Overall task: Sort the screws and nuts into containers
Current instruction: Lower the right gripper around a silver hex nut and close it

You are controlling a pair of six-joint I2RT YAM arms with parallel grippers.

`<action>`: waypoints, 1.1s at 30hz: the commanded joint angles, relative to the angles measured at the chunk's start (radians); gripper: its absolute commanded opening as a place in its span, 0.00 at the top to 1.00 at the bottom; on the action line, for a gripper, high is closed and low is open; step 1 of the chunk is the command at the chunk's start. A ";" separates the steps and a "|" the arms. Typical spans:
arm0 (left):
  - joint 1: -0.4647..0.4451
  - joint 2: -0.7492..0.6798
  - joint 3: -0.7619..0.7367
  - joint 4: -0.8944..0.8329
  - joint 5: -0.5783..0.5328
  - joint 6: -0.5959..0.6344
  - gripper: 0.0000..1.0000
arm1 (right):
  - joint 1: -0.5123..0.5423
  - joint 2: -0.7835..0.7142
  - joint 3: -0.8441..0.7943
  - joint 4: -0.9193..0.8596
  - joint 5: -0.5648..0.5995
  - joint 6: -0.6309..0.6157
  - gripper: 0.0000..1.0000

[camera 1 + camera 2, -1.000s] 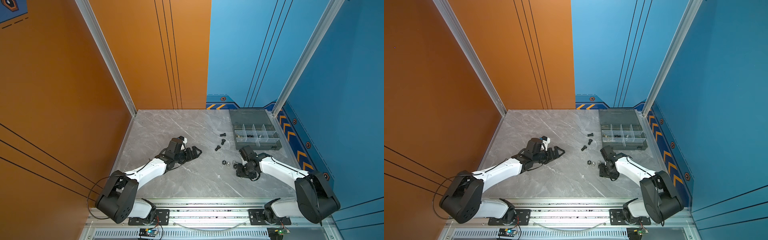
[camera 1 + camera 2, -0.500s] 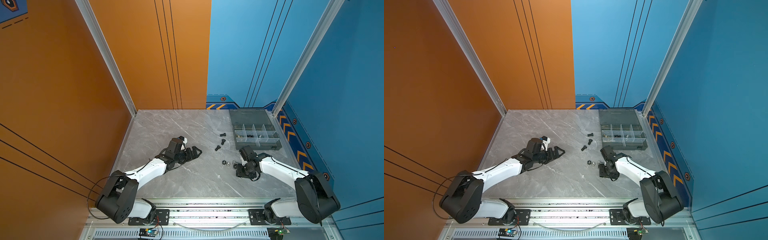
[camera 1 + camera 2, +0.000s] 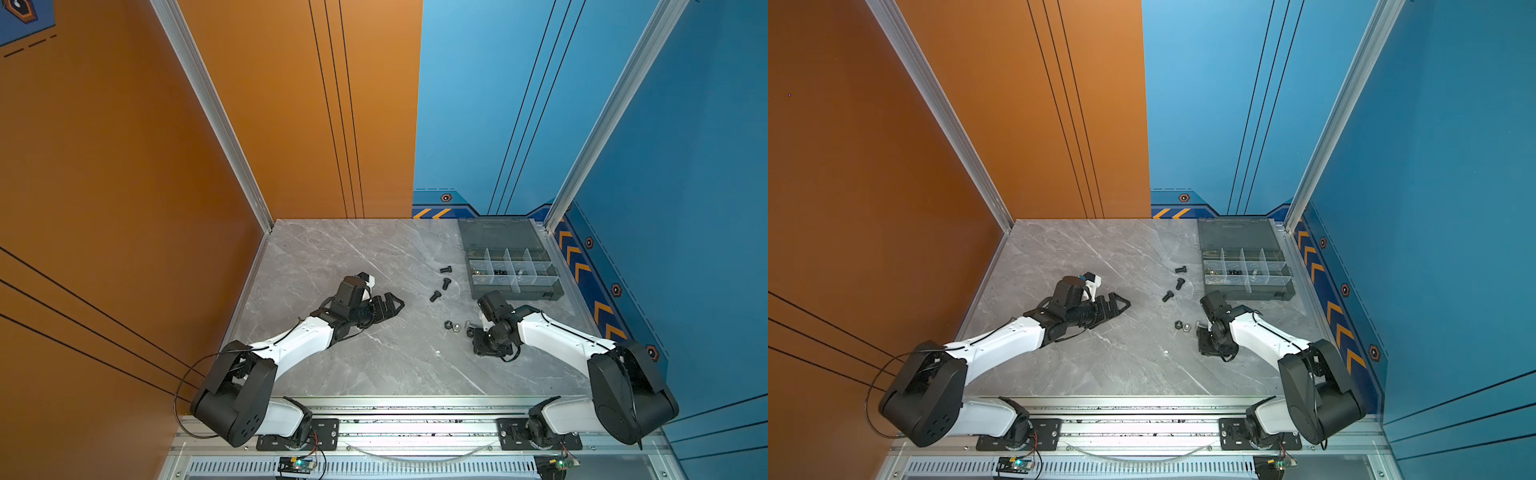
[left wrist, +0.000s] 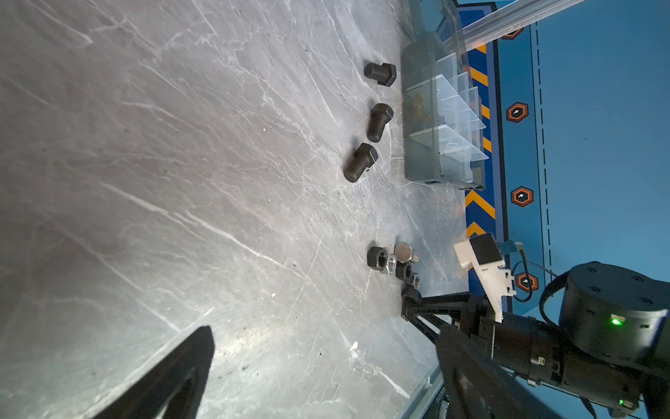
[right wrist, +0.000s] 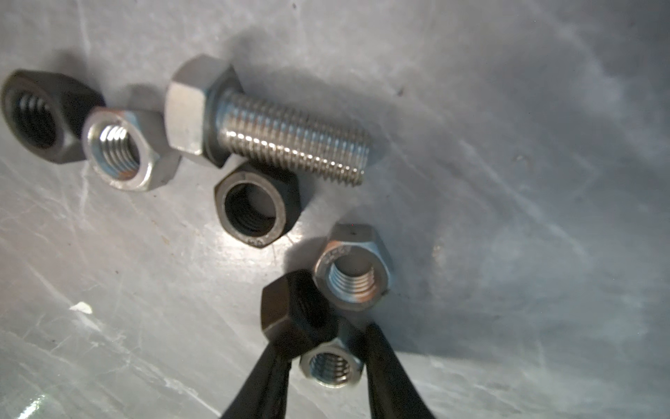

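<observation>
My right gripper stands low over a cluster of nuts on the marble. One silver nut lies between its fingers, with the jaws narrow around it and a thin gap on one side. A tilted black nut leans on one fingertip. Close by lie the silver screw and more nuts. In both top views three black screws lie left of the containers. My left gripper hovers open and empty over the table's left part.
The organizer's lid lies flat behind the compartments, near the back right corner. Some compartments hold small parts. The blue wall runs close along the box's right side. A white speck lies on the marble.
</observation>
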 commanded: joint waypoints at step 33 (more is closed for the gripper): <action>-0.011 0.004 -0.006 0.011 0.000 0.000 0.02 | 0.046 0.023 -0.026 -0.104 0.028 0.058 0.71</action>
